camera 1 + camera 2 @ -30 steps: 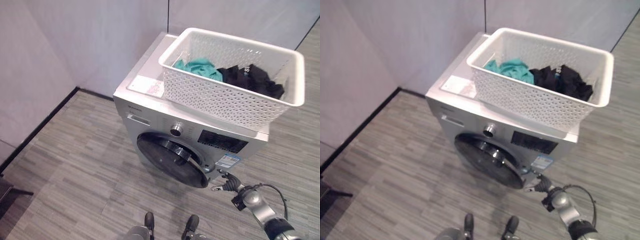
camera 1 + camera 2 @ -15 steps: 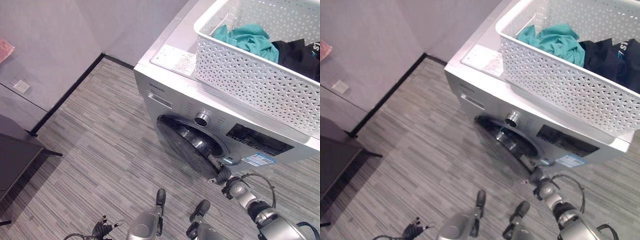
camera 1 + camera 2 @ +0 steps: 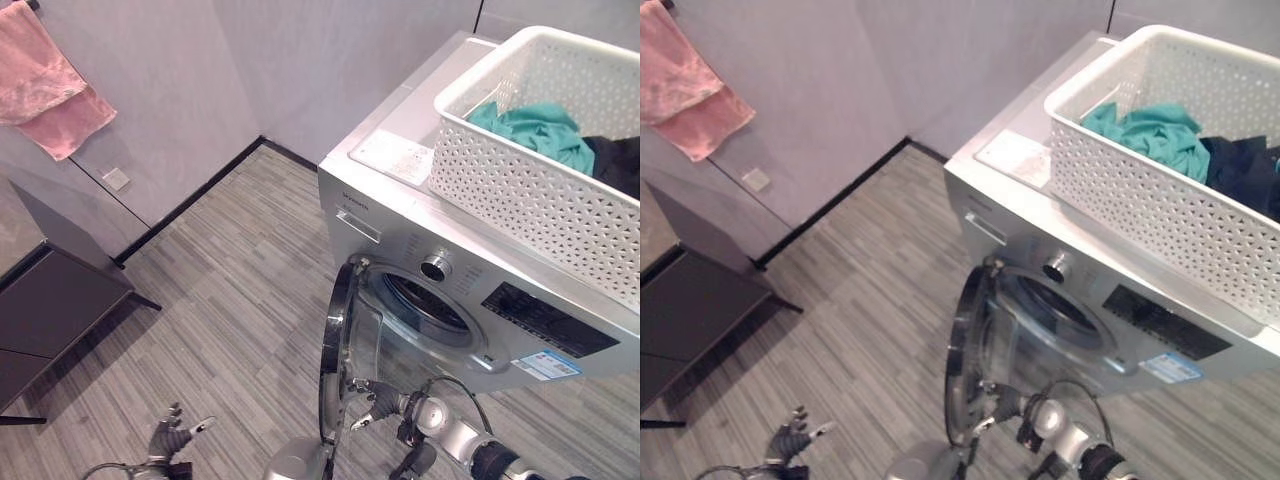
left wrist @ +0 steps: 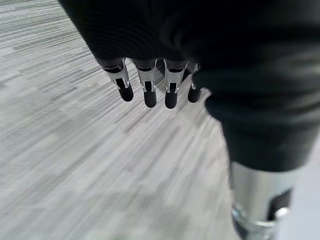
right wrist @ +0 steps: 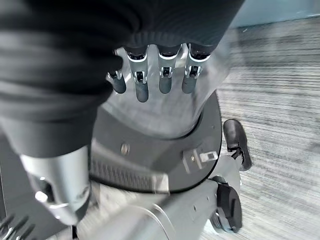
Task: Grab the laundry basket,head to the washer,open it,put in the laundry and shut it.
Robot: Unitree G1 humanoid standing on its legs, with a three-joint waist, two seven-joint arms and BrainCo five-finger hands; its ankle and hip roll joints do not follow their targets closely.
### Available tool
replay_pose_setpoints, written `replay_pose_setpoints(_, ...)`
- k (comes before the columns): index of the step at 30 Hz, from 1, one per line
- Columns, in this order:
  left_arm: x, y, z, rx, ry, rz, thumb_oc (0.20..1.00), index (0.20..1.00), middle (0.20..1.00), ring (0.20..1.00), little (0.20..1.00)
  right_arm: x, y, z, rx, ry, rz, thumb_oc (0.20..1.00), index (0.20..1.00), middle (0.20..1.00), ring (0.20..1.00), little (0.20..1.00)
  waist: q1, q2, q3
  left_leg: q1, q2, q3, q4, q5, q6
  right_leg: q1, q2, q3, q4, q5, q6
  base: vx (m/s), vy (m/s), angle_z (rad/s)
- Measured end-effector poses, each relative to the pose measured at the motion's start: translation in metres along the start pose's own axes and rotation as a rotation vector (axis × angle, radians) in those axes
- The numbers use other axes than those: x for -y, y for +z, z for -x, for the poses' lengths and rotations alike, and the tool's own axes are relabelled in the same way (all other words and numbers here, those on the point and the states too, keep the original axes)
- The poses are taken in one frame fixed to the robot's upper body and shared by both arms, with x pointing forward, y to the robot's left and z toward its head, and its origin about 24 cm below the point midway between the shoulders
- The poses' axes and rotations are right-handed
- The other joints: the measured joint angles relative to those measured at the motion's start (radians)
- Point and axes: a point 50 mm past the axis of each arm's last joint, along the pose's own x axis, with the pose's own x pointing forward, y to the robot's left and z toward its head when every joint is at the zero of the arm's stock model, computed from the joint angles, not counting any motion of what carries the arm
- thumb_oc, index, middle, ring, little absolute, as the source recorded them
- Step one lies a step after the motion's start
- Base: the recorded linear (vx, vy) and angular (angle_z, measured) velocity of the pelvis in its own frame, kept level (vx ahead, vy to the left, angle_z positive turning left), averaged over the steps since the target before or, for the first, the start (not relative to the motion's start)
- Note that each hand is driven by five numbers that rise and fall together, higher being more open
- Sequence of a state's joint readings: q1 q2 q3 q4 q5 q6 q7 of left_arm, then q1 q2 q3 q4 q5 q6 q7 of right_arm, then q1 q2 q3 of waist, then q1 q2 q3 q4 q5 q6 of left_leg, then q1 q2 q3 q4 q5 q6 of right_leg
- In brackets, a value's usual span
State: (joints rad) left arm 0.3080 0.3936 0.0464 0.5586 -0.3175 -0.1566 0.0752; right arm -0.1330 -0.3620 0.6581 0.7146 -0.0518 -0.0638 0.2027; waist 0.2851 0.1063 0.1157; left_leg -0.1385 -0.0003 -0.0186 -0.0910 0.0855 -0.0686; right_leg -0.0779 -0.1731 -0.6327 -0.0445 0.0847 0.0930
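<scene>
The silver washer (image 3: 400, 225) stands at the right with its round door (image 3: 335, 350) swung out towards me, and the drum opening (image 3: 425, 305) shows. On its top sits the white perforated laundry basket (image 3: 530, 190) holding a teal garment (image 3: 535, 125) and a black garment (image 3: 615, 160). My right hand (image 3: 378, 405) is low at the door's inner side, fingers (image 5: 165, 75) straight against the door (image 5: 165, 150) and holding nothing. My left hand (image 3: 168, 436) hangs low at the left over the floor, fingers (image 4: 150, 92) relaxed and empty.
A pink towel (image 3: 50, 90) hangs on the wall at the upper left, above a wall socket (image 3: 116, 179). A dark low cabinet (image 3: 50, 310) stands along the left wall. Grey plank floor (image 3: 230, 290) lies between it and the washer.
The washer door has swung from ajar to wide open, with my right hand moving left along with it. The camera has shifted, bringing the towel, the cabinet and my left hand into view.
</scene>
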Motion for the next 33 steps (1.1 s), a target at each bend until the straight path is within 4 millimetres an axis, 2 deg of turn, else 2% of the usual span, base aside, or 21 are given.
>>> replay_pose_setpoints(2,-0.003,0.019,0.003,0.081,-0.016,0.075,1.000,1.000,1.000,1.000,1.000,0.005,-0.021,0.012,-0.040,-0.074,-0.088,1.000,1.000,1.000,1.000,1.000,-0.006,-0.006,-0.004,-0.003,-0.003,0.000,-0.001,0.000,0.001,-0.006,-0.005,0.000,0.006,-0.002,0.002,0.00,0.012,0.02)
replay_pose_setpoints(7,-0.009,0.066,0.013,0.293,-0.132,0.018,1.000,1.000,1.000,1.000,1.000,0.004,-0.066,0.036,-0.171,-0.157,-0.182,1.000,1.000,1.000,1.000,1.000,-0.024,-0.013,-0.017,-0.001,-0.007,0.002,-0.004,-0.002,0.003,-0.007,-0.012,0.004,0.015,-0.008,0.009,0.00,0.007,0.00)
replay_pose_setpoints(9,-0.007,0.072,0.006,0.310,-0.124,0.061,1.000,1.000,1.000,1.000,1.000,0.000,-0.077,0.040,-0.217,-0.161,-0.208,1.000,1.000,1.000,1.000,1.000,-0.033,-0.010,-0.029,0.001,-0.007,0.005,-0.002,-0.003,0.005,-0.009,-0.014,0.009,0.022,-0.010,0.010,0.02,-0.011,-0.06)
replay_pose_setpoints(12,-0.005,0.076,0.003,0.319,-0.134,0.084,1.000,1.000,1.000,1.000,1.000,-0.001,-0.077,0.040,-0.218,-0.157,-0.208,1.000,1.000,1.000,1.000,1.000,-0.050,-0.014,-0.040,0.005,-0.007,0.012,-0.001,-0.004,0.006,-0.010,-0.014,0.016,0.022,-0.010,0.010,0.04,-0.008,-0.09)
replay_pose_setpoints(15,-0.004,0.059,0.001,0.248,-0.128,0.096,1.000,1.000,1.000,1.000,1.000,-0.006,-0.072,0.031,-0.223,-0.124,-0.198,1.000,1.000,1.000,1.000,1.000,-0.052,-0.006,-0.066,0.020,-0.007,0.023,0.000,-0.007,0.007,-0.002,-0.016,0.027,0.021,-0.011,0.011,0.05,-0.018,-0.10)
replay_pose_setpoints(17,-0.001,0.042,0.000,0.176,-0.113,0.127,1.000,1.000,1.000,1.000,1.000,-0.006,-0.073,0.027,-0.251,-0.115,-0.197,1.000,1.000,1.000,1.000,1.000,-0.053,0.006,-0.073,0.034,-0.008,0.030,0.000,-0.012,0.008,0.009,-0.015,0.037,0.020,-0.011,0.012,0.00,-0.036,-0.10)
replay_pose_setpoints(18,0.004,0.022,0.004,0.094,-0.118,0.137,1.000,1.000,1.000,1.000,1.000,-0.011,-0.069,0.021,-0.251,-0.093,-0.192,1.000,1.000,1.000,1.000,1.000,-0.045,0.016,-0.092,0.037,-0.008,0.030,-0.002,-0.013,0.007,0.012,-0.015,0.038,0.017,-0.011,0.011,-0.03,-0.047,-0.04)
replay_pose_setpoints(19,0.005,0.016,0.007,0.070,-0.129,0.132,1.000,1.000,1.000,1.000,1.000,-0.011,-0.065,0.018,-0.245,-0.089,-0.193,1.000,1.000,1.000,1.000,1.000,-0.043,0.020,-0.095,0.038,-0.007,0.029,0.000,-0.013,0.007,0.013,-0.013,0.038,0.016,-0.011,0.011,-0.03,-0.045,-0.03)
replay_pose_setpoints(20,0.008,0.007,0.013,0.034,-0.155,0.130,1.000,1.000,1.000,1.000,1.000,-0.009,-0.058,0.012,-0.232,-0.090,-0.185,1.000,1.000,1.000,1.000,1.000,-0.024,0.029,-0.096,0.039,-0.005,0.027,0.000,-0.008,0.005,0.015,-0.010,0.036,0.015,-0.011,0.011,-0.08,-0.081,0.16)
replay_pose_setpoints(22,0.009,0.003,0.015,0.019,-0.159,0.134,1.000,1.000,1.000,1.000,1.000,-0.001,-0.053,0.009,-0.226,-0.104,-0.173,1.000,1.000,1.000,1.000,1.000,-0.003,0.045,-0.093,0.052,-0.002,0.007,0.000,-0.005,-0.003,0.042,-0.006,0.012,0.013,-0.015,0.010,-0.25,-0.205,0.25)
replay_pose_setpoints(23,0.008,-0.001,0.019,0.006,-0.156,0.134,1.000,1.000,1.000,1.000,1.000,0.007,-0.048,0.006,-0.222,-0.121,-0.154,1.000,1.000,1.000,1.000,1.000,0.024,0.060,-0.090,0.044,0.000,-0.008,0.019,0.005,0.000,0.038,0.001,-0.003,0.040,-0.023,0.002,-0.36,-0.258,0.38)
replay_pose_setpoints(24,0.010,0.004,0.020,0.028,-0.174,0.129,1.000,1.000,1.000,1.000,1.000,0.017,-0.044,0.003,-0.231,-0.144,-0.127,1.000,1.000,1.000,1.000,1.000,0.024,0.068,-0.072,0.006,0.002,-0.040,0.075,0.005,-0.007,0.023,-0.003,-0.008,0.091,-0.051,-0.010,-0.31,-0.214,1.13)
replay_pose_setpoints(25,0.017,0.023,0.014,0.088,-0.224,0.094,1.000,1.000,1.000,1.000,1.000,0.037,-0.040,0.003,-0.231,-0.210,-0.119,1.000,1.000,1.000,1.000,1.000,0.032,0.083,-0.016,-0.028,0.005,-0.098,0.092,0.046,-0.083,0.021,0.021,-0.009,0.122,-0.113,-0.033,-0.35,-0.114,1.65)
replay_pose_setpoints(27,0.022,0.038,0.007,0.130,-0.265,0.077,1.000,1.000,1.000,1.000,1.000,0.061,-0.032,0.005,-0.226,-0.301,-0.123,1.000,1.000,1.000,1.000,1.000,0.041,0.097,0.032,-0.108,0.006,-0.112,0.076,0.156,-0.190,-0.039,0.026,-0.020,0.181,-0.147,-0.068,-0.28,-0.037,1.72)
replay_pose_setpoints(28,0.021,0.044,0.005,0.147,-0.267,0.083,1.000,1.000,1.000,1.000,1.000,0.078,-0.029,0.009,-0.218,-0.356,-0.111,1.000,1.000,1.000,1.000,1.000,0.044,0.118,0.054,-0.129,0.026,-0.087,0.054,0.148,-0.195,-0.063,0.020,-0.055,0.221,-0.152,-0.119,-0.23,-0.026,1.16)
replay_pose_setpoints(29,0.019,0.044,0.006,0.142,-0.265,0.076,1.000,1.000,1.000,1.000,1.000,0.091,-0.025,0.012,-0.208,-0.395,-0.113,1.000,1.000,1.000,1.000,1.000,0.058,0.130,0.065,-0.145,0.062,0.019,0.047,0.081,-0.152,-0.086,0.023,-0.078,0.238,-0.162,-0.154,-0.20,-0.064,0.82)
replay_pose_setpoints(30,0.018,0.044,0.005,0.137,-0.263,0.078,1.000,1.000,1.000,1.000,1.000,0.099,-0.014,0.011,-0.177,-0.418,-0.100,1.000,1.000,1.000,1.000,1.000,0.060,0.110,0.080,-0.178,0.091,0.173,0.063,0.077,-0.142,-0.113,0.009,-0.097,0.231,-0.153,-0.169,-0.19,-0.110,0.60)
replay_pose_setpoints(31,0.020,0.048,0.002,0.142,-0.271,0.074,1.000,1.000,1.000,1.000,1.000,0.103,-0.005,0.009,-0.147,-0.430,-0.092,1.000,1.000,1.000,1.000,1.000,0.056,0.087,0.098,-0.186,0.103,0.263,0.089,0.073,-0.139,-0.126,-0.012,-0.109,0.217,-0.146,-0.180,-0.14,-0.089,0.62)
replay_pose_setpoints(32,0.023,0.055,-0.001,0.160,-0.284,0.075,1.000,1.000,1.000,1.000,1.000,0.103,0.002,0.006,-0.123,-0.429,-0.092,1.000,1.000,1.000,1.000,1.000,0.053,0.063,0.113,-0.186,0.112,0.319,0.147,0.067,-0.130,-0.130,-0.030,-0.120,0.187,-0.138,-0.187,-0.07,-0.037,0.62)
replay_pose_setpoints(33,0.027,0.062,-0.002,0.185,-0.306,0.079,1.000,1.000,1.000,1.000,1.000,0.096,0.008,0.000,-0.108,-0.413,-0.107,1.000,1.000,1.000,1.000,1.000,0.055,0.027,0.124,-0.167,0.087,0.270,0.244,0.031,-0.096,-0.130,-0.051,-0.112,0.148,-0.119,-0.169,0.01,0.034,0.46)
